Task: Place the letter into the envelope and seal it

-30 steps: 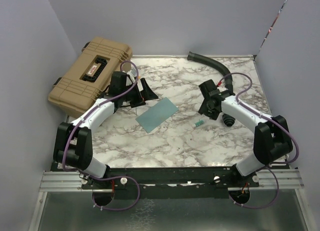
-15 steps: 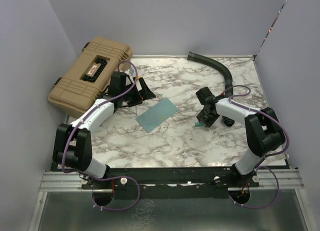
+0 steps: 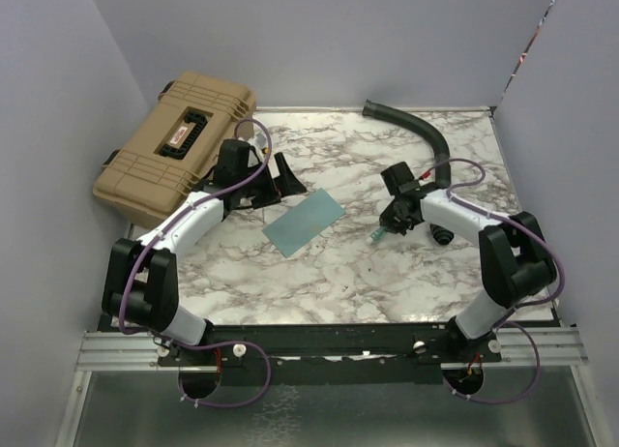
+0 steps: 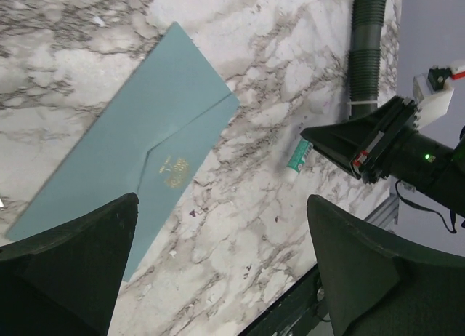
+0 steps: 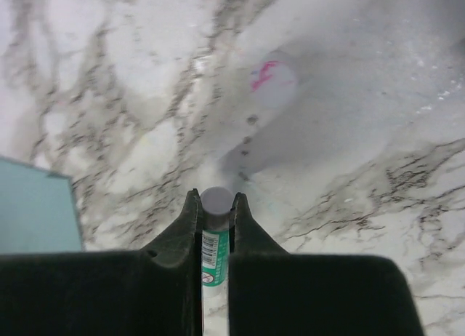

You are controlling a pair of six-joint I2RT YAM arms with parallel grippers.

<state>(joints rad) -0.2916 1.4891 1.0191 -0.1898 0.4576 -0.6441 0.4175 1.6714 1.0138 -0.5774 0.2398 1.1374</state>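
The teal envelope [image 3: 304,222] lies flat on the marble tabletop [image 3: 319,273], with its pointed flap folded down onto its body. I cannot see the tan letter in any view. It may already be inside the envelope, but I cannot tell. Going by that, sealing looks like the step still to do, and nothing shows the flap glued yet. To the right of the envelope and well apart from it, my right claw [image 3: 389,224] is pinched shut on a small green-and-white tube with a pale cap, which I take to be a glue stick [image 5: 216,227]. The cap pokes out just past the fingertips. I cannot tell whether the stick is off the tabletop. My left claw [image 3: 276,181] hangs at the envelope's far left corner, spread as wide as it goes and holding nothing. Compared with a second ago, the stick lay loose on the tabletop to the right of the envelope and my right claw was above it, half open. That claw has since dropped and closed on the stick. The envelope and my left claw have barely moved.
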